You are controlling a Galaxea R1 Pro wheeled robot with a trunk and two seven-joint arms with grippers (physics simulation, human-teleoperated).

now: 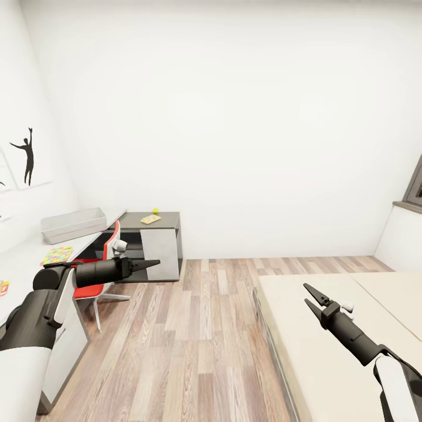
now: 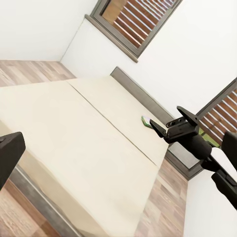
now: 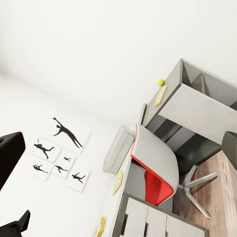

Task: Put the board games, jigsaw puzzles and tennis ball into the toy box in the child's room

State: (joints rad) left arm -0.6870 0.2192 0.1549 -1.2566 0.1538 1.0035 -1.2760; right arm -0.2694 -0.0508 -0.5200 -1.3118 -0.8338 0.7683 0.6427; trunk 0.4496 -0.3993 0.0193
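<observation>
The light grey toy box [image 1: 73, 224] stands on the table's light wing [image 1: 26, 261] by the left wall. A multicoloured jigsaw puzzle [image 1: 57, 255] lies in front of it, and another colourful flat piece [image 1: 3, 287] sits at the picture's edge. On the dark wing lie the tennis ball [image 1: 155, 210] and a flat yellowish board [image 1: 150, 219], too small to identify. My left gripper [image 1: 153, 265] hovers open over the chair. My right gripper [image 1: 306, 294] stands open above the bed [image 1: 328, 334]. A green-edged flat thing [image 2: 145, 120] lies far off on the bed, half hidden behind the right gripper [image 2: 165, 116].
A red and grey swivel chair [image 1: 97, 275] is tucked at the desk corner below my left gripper. Wood-plank floor [image 1: 199, 328] runs between desk and bed. Black silhouette pictures [image 1: 26, 155] hang on the left wall. A window [image 1: 416, 187] is at the right.
</observation>
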